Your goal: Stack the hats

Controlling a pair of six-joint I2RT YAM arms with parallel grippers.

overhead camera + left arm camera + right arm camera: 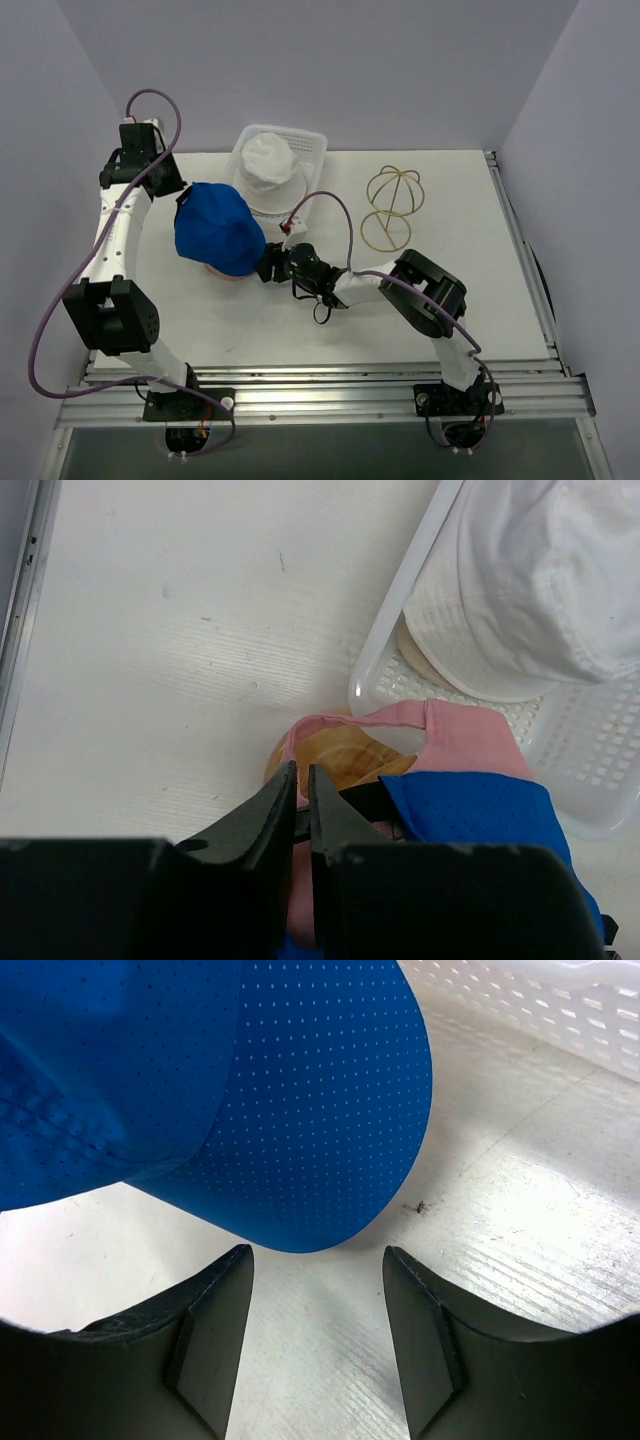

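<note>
Blue cap [250, 1090] brim just ahead of right tool [318, 1260], jaws apart.

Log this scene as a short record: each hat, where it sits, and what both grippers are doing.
blue cap: lying over the pink cap, on the table left of centre
pink cap: under the blue cap, its rim showing by the left gripper
white hat: in the white mesh basket, not yet stacked
left gripper: jaws nearly closed at the pink cap's rim; grip unclear
right gripper: jaws open, facing the blue cap's brim, holding nothing
also there: gold wire frame, right of the basket
</note>
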